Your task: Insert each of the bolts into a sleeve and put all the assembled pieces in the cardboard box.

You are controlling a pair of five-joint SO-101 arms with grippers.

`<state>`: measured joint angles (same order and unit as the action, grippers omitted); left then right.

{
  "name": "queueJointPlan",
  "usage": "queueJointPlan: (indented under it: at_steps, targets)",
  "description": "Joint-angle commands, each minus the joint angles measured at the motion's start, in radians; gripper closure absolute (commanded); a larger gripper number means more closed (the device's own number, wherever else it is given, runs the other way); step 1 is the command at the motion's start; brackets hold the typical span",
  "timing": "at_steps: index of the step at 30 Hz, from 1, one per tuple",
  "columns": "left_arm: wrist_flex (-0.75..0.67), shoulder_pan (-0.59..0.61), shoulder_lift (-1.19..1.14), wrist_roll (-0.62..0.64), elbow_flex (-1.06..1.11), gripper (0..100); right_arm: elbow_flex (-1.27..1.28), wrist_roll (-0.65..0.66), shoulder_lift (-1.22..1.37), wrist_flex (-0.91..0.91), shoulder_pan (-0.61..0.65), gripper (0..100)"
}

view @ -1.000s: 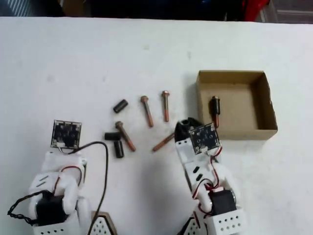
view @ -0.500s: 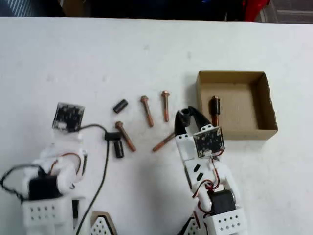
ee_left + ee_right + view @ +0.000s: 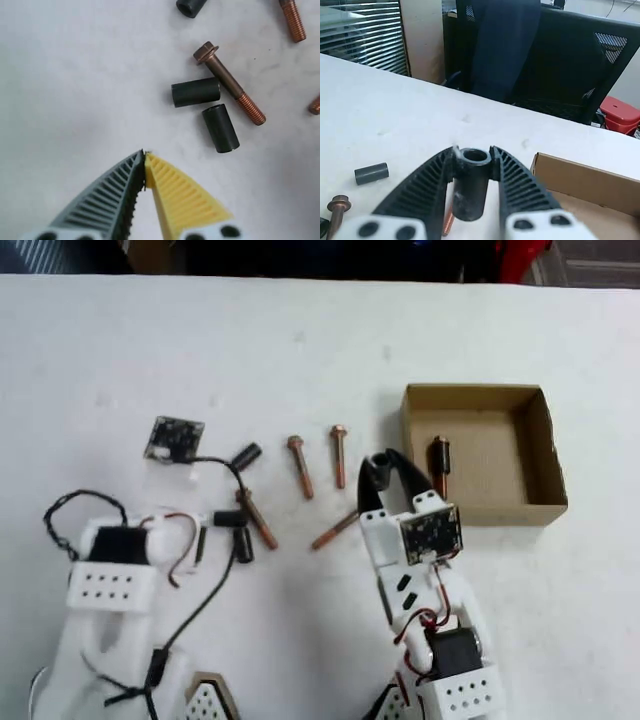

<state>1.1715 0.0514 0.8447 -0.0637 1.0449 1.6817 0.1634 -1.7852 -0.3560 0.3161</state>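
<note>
R gripper (image 3: pixel 472 150) pinching a sleeve (image 3: pixel 469 187) upright beside the cardboard box (image 3: pixel 475 393), L gripper (image 3: pixel 144 156) pressed together, empty, near loose bolt (image 3: pixel 227 82); step prob. mating bolt w/ sleeve, next needs L to grab bolt.

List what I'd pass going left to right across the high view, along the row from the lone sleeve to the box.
lone sleeve → first bolt → second bolt → right gripper shut on its held sleeve → box, with an assembled piece inside.
</note>
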Motion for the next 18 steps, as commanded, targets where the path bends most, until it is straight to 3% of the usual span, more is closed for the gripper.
queueJointPlan:
  at_steps: [1, 13, 18]
  targets:
    - [-0.046, -0.053, -0.061, 0.028, -0.061, 98, 0.008, -0.011, -0.015, 0.053, -0.002, 97.2]
    - [-0.043, -0.082, -0.315, 0.035, -0.238, 98, 0.009, -0.011, -0.015, 0.065, -0.008, 97.2]
    - [-0.029, -0.150, -0.455, 0.218, -0.338, 98, 0.009, -0.009, -0.013, 0.025, -0.012, 97.2]
